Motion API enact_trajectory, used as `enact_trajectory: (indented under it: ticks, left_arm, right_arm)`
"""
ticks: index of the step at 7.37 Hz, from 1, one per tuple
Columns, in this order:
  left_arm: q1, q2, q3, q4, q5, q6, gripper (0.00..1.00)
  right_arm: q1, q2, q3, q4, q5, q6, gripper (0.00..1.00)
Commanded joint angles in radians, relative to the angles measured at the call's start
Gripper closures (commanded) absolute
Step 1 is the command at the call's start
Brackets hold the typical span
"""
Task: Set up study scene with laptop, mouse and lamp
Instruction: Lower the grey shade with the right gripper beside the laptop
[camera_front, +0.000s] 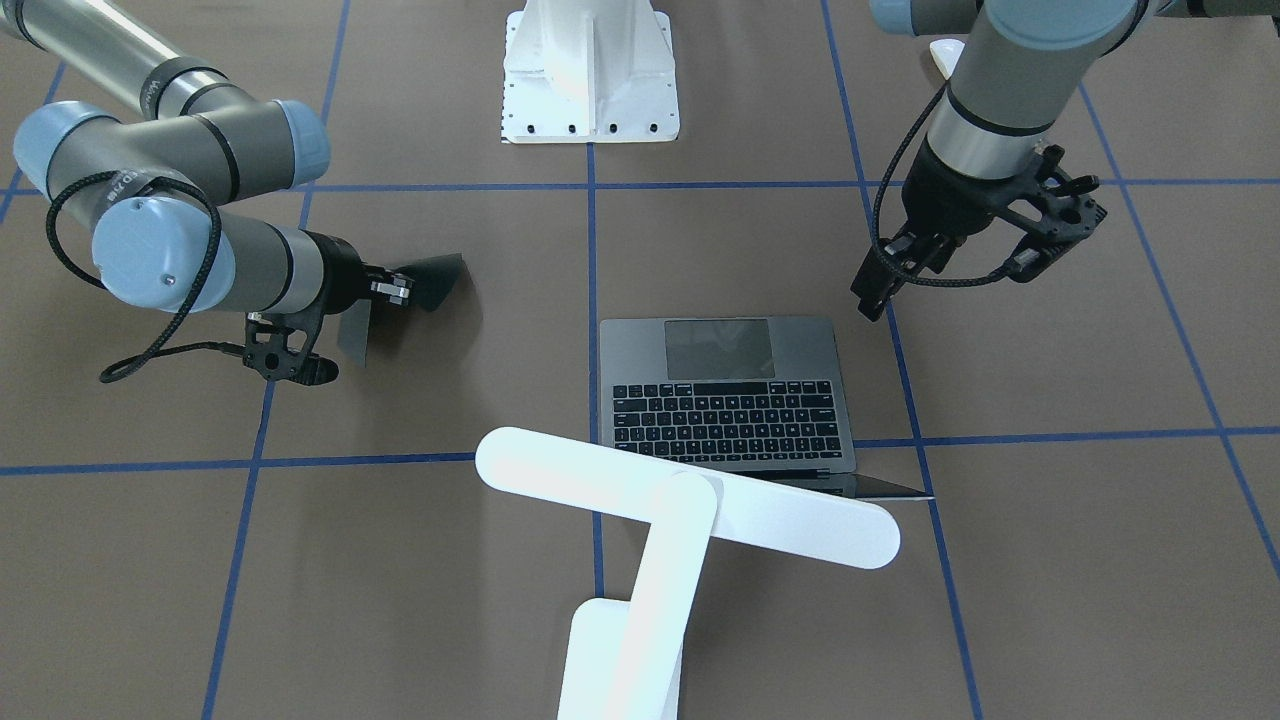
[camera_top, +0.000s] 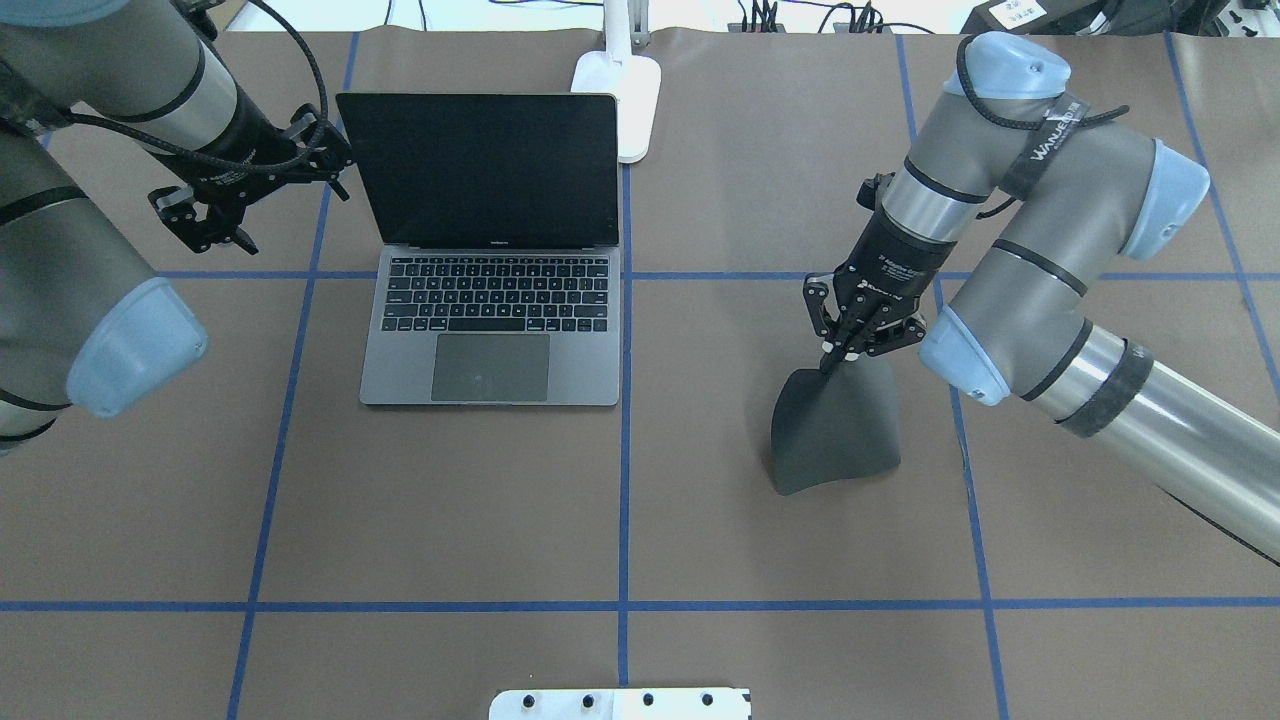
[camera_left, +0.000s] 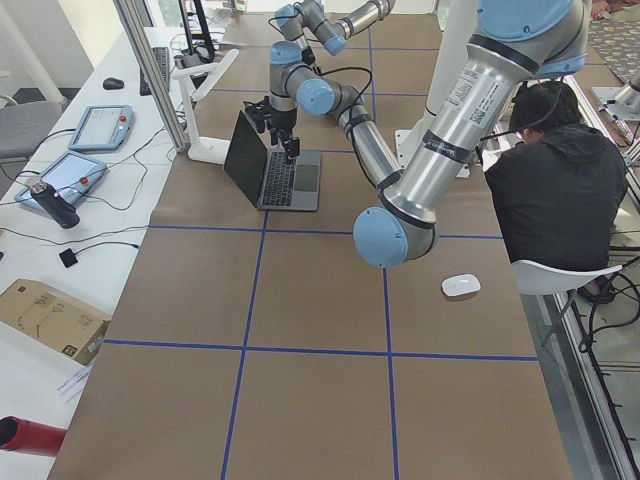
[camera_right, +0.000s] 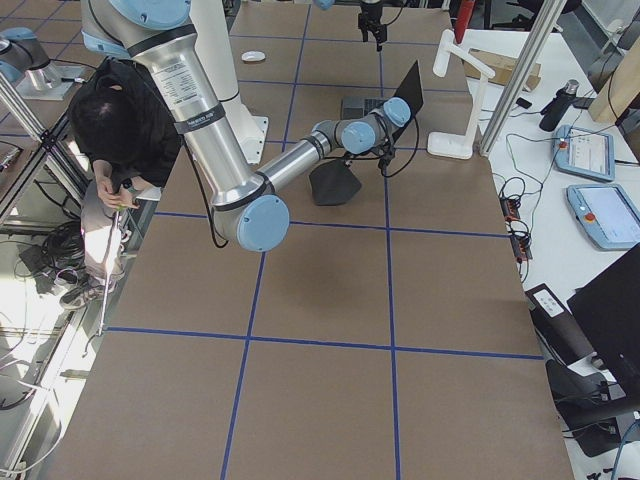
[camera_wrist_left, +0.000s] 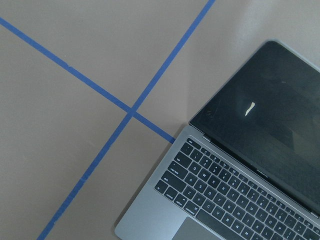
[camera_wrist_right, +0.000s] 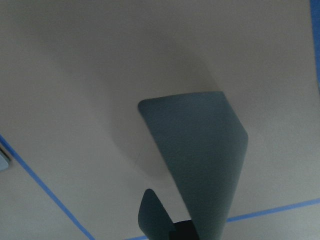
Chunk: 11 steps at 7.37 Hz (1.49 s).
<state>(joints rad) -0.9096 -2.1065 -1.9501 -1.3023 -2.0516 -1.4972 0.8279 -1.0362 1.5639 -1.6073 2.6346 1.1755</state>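
Black mat (camera_top: 835, 430), pinched by our right gripper (camera_top: 835, 362), at the laptop's (camera_top: 490, 320) three o'clock. Left gripper's (camera_front: 875, 290) spread: fully open.

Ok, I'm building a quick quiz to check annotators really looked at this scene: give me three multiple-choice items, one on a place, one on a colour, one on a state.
1. Where does the base of the lamp stand? A) beyond the screen of the laptop B) on its keyboard C) in front of its trackpad
2. What colour is the mat held by the right end effector? A) white B) black C) blue
3. The laptop is: A) shut B) open, screen lit C) open, screen dark
Answers: 1 A, the base shows past the raised lid; 2 B, the bent mat is black; 3 C, the lid is up, the screen unlit.
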Motion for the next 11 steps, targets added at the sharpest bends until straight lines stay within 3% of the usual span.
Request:
enact_trajectory:
  ticks: [1,4,11]
  left_arm:
    - [0.000,-0.001,0.010,0.000,0.001,0.002,0.00]
    - [0.000,-0.001,0.045,-0.037,0.002,0.002,0.00]
    - [0.000,-0.003,0.049,-0.043,0.002,0.002,0.00]
  right_arm:
    - [-0.022,0.074,-0.120,0.146,-0.007,0.053,1.00]
    - [-0.044,0.165,-0.206,0.164,-0.024,0.055,1.00]
    - [-0.053,0.243,-0.323,0.165,-0.082,0.056,1.00]
